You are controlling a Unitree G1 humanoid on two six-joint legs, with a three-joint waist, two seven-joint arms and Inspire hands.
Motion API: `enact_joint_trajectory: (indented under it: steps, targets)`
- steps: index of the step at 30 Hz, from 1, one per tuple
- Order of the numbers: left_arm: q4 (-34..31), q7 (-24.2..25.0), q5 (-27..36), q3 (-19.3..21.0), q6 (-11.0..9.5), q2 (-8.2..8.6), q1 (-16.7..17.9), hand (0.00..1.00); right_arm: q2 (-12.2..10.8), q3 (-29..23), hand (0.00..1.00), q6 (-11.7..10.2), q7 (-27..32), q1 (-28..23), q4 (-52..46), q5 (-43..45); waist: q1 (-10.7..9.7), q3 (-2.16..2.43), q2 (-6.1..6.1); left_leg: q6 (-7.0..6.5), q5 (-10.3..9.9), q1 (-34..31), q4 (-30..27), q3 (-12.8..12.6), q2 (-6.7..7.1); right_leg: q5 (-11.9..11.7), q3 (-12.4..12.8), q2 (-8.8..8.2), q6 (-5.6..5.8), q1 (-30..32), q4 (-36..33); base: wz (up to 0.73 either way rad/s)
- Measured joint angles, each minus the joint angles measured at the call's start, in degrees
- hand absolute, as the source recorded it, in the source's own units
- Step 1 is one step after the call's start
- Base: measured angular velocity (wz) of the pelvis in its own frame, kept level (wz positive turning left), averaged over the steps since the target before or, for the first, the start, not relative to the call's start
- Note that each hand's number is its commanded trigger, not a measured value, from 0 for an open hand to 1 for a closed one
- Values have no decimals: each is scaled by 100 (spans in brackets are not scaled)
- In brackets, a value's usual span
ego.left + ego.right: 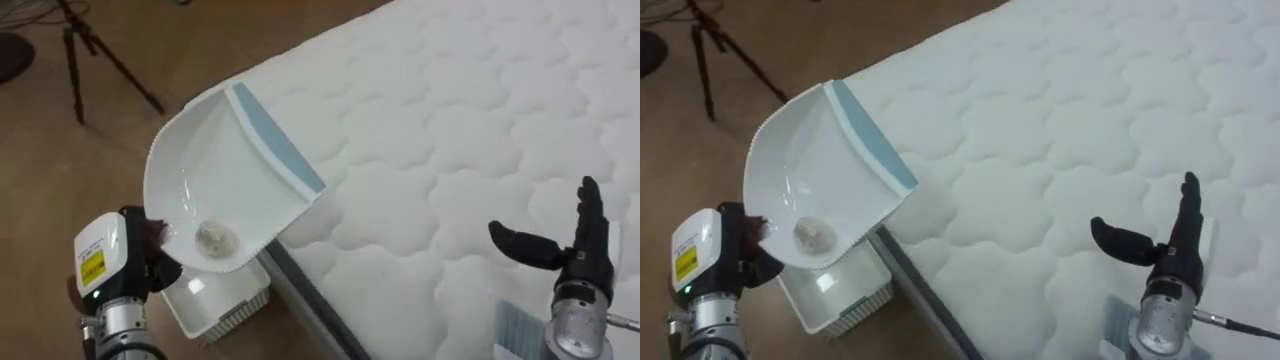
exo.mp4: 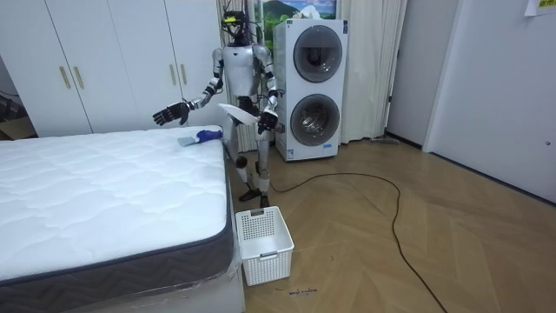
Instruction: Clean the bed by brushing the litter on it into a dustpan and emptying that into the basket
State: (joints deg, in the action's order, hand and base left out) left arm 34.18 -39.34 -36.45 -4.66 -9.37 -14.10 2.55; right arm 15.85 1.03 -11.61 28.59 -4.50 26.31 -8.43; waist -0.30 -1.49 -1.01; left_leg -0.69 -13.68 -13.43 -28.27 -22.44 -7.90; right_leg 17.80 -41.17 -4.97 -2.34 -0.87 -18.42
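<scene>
My left hand (image 1: 150,265) is shut on the handle of a white dustpan (image 1: 225,170) with a pale blue lip, tipped up beside the bed's edge. A small crumpled ball of rubbish (image 1: 213,237) lies in the pan's deep end. Over the white quilted mattress (image 1: 450,120), my right hand (image 1: 570,250) hangs open, thumb out, holding nothing. Just under that hand a blue brush (image 1: 515,325) lies on the mattress. In the room view I stand at the far end of the bed with the dustpan (image 2: 239,115) in front of me.
A white slatted basket (image 1: 220,300) stands on the wooden floor below the dustpan, against the bed's side. A tripod (image 1: 90,50) stands on the floor further off. Stacked laundry machines (image 2: 313,87) and white wardrobes (image 2: 113,61) are behind me.
</scene>
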Motion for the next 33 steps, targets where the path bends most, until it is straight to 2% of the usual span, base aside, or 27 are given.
enact_joint_trajectory:
  steps: [2,4,6,7,9,10,12,13,14,15,16,17,18,19,20,21,22,23,24,26,29,33]
  targets:
    - [-1,-2,-7,5,2,9,-2,100,-14,14,0,5,-3,2,0,-3,27,2,-5,-109,78,-41,200,65,117,14,33,-44,-1,87,-45,41]
    - [-4,-4,-16,5,3,21,0,100,-18,43,0,6,-3,21,-1,-6,105,14,-21,-139,163,4,363,92,226,14,24,-111,14,94,-61,26]
    - [-19,-20,-16,14,3,12,-4,100,-18,118,0,6,-1,55,-3,-13,120,46,-44,-173,216,6,445,159,305,12,23,-138,23,85,-69,23]
    - [-20,-22,-12,17,3,12,-5,100,-14,186,0,6,-1,57,-4,-12,190,74,-83,-185,249,15,510,185,362,15,24,-177,33,81,-125,18]
    - [-56,-21,-33,17,3,12,-7,100,-14,245,0,6,-4,62,-1,-12,232,100,-123,-185,249,12,523,235,395,7,11,-180,49,40,-117,23]
    - [-65,-18,-33,16,2,13,-10,100,-15,248,0,6,-2,61,8,-35,221,105,-133,-194,254,15,539,332,468,-1,-30,-189,64,-14,-118,45]
    - [-102,1,-37,10,2,6,-12,100,-14,247,0,11,33,57,41,-52,215,115,-144,-219,268,9,550,535,526,-12,-38,-202,82,-66,-167,57]
    - [-102,17,-31,3,2,-2,-50,100,-12,272,0,13,72,48,37,-50,174,115,-136,-256,291,-16,571,721,626,-18,-22,-210,90,-66,-298,83]
    - [-101,39,-37,-7,3,-6,-119,100,-14,285,0,30,90,36,38,-50,116,115,-128,-288,310,-44,562,950,689,-19,192,-236,91,-41,-486,122]
    - [-101,78,-57,-14,2,-4,-211,100,-13,273,0,33,96,39,38,-48,47,116,-113,-328,339,-71,553,1198,783,-21,567,-256,95,32,-710,111]
    - [-101,82,-73,-18,1,-3,-246,100,-13,265,0,32,105,45,37,-38,11,128,-99,-353,355,-90,539,1344,833,-26,829,-256,102,121,-863,118]
    - [-108,91,-57,-30,0,-4,-287,100,-19,252,0,25,128,49,34,15,-92,101,-28,-380,394,-120,536,1702,919,30,1483,-172,201,360,-1046,107]
    - [-161,121,4,-74,14,-28,-291,100,-29,250,0,13,130,5,23,63,-144,118,39,-418,451,-146,599,1952,972,70,2217,11,258,624,-983,104]
    - [-168,133,11,-109,16,-58,-300,100,-36,252,0,17,130,-35,24,95,-145,117,52,-444,479,-137,643,2030,995,61,2447,32,274,761,-956,95]
    - [-168,165,25,-153,20,-126,-305,100,-67,261,0,32,135,-113,25,170,-163,121,50,-408,563,-88,691,2194,1074,-10,2811,12,358,967,-799,77]
    - [-168,185,43,-191,30,-164,-304,100,-87,262,0,35,142,-147,26,198,-185,122,43,-418,571,-54,684,2244,1103,-88,2963,5,402,1028,-689,95]
    - [-166,242,98,-239,33,-230,-294,100,-119,271,0,41,158,-180,28,199,-218,121,15,-413,574,16,669,2404,1200,-422,3319,35,524,1103,-462,89]
    - [-161,269,99,-239,32,-229,-281,100,-102,276,0,42,192,-197,32,196,-240,123,12,-405,570,61,655,2516,1278,-805,3388,55,334,1097,-403,78]
    - [-162,282,96,-244,23,-225,-267,100,-91,275,0,41,216,-200,32,197,-219,146,40,-376,554,67,657,2539,1276,-809,3410,72,337,1061,-343,41]
    - [-163,290,92,-223,3,-267,-286,100,-89,287,0,40,224,-126,25,199,-93,128,108,-310,567,8,667,2602,1254,-782,3360,138,356,1003,-203,17]
    - [-160,366,86,-221,3,-268,-214,100,-89,285,0,40,100,-135,26,234,-50,114,89,-288,556,-3,670,2630,1255,-743,3306,173,309,989,-205,12]
    - [-158,519,84,-225,13,-267,-179,100,-89,289,0,42,-86,-144,28,252,-93,87,66,-297,530,-45,665,2707,1253,-742,3265,197,284,962,-125,4]
